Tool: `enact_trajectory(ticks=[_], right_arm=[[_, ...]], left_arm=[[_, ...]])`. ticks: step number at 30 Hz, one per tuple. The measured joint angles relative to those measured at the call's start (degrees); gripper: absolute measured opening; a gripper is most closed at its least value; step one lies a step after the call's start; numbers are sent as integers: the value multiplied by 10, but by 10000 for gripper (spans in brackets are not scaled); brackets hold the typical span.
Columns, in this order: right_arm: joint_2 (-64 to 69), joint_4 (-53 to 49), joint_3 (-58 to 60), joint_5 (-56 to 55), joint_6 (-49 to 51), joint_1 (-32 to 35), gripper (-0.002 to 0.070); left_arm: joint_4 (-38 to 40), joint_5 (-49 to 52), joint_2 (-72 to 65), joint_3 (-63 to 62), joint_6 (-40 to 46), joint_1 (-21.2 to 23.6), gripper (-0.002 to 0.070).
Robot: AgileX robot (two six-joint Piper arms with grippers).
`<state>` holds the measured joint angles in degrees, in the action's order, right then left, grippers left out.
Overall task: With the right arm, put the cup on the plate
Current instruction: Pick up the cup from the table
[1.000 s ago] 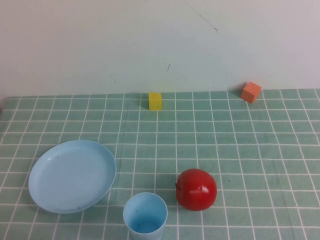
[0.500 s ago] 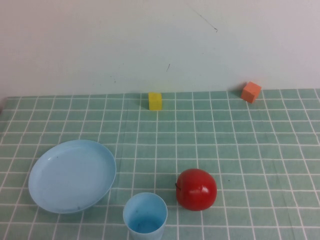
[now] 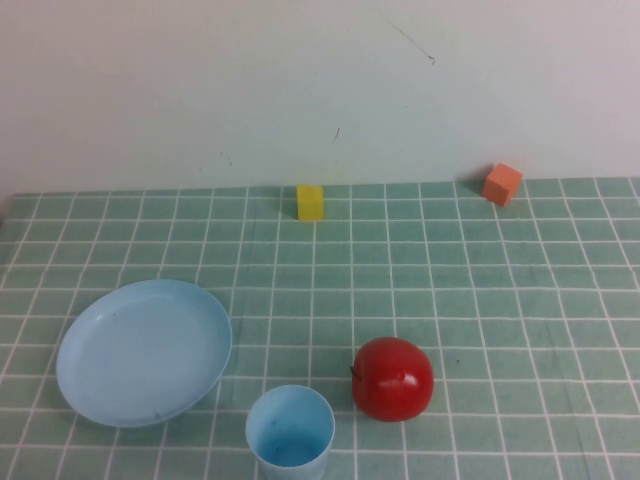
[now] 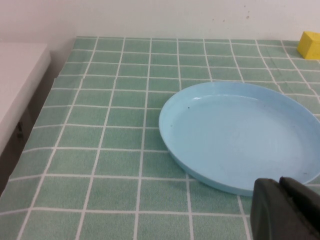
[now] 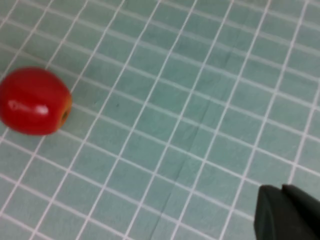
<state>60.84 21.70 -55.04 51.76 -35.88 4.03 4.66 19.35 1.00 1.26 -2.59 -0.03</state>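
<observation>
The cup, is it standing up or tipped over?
Standing up: the cup shows its open mouth facing upward, with its bottom visible inside, beside the apple.

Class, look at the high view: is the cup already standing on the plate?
No: the cup stands on the table, beside the plate and apart from it.

A red apple (image 3: 393, 378) sits on the green tiled desk (image 3: 500, 300), well apart from the right claw (image 5: 289, 214) and off to its side in that claw's view. A yellow cube (image 3: 311, 201) stands far beyond the left claw (image 4: 286, 209), near the white wall (image 3: 250, 90). An orange cube (image 3: 502, 184), tilted, rests by the same wall.
</observation>
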Motion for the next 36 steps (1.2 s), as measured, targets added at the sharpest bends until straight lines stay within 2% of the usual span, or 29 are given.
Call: enact_trajectory(ticks=[4, 9, 14, 19, 27, 31, 36], right_arm=[[69, -44, 0, 8, 29, -52, -2], [130, -146, 0, 9, 100, -124, -2], [158, -165, 0, -1, 118, -159, -2], [162, -181, 0, -9, 94, -167, -2], [162, -295, 0, -40, 110, -167, -2], [173, -289, -3, -81, 143, -167, -2], [222, -268, -43, -49, 123, -167, 3]], left_arm=[[0, 0, 0, 0, 0, 0, -3], [0, 0, 0, 0, 0, 0, -3], [0, 0, 0, 0, 0, 0, -3], [0, 0, 0, 0, 0, 0, -3], [0, 0, 0, 0, 0, 0, -3], [0, 0, 0, 0, 0, 0, -3], [0, 0, 0, 0, 0, 0, -3]])
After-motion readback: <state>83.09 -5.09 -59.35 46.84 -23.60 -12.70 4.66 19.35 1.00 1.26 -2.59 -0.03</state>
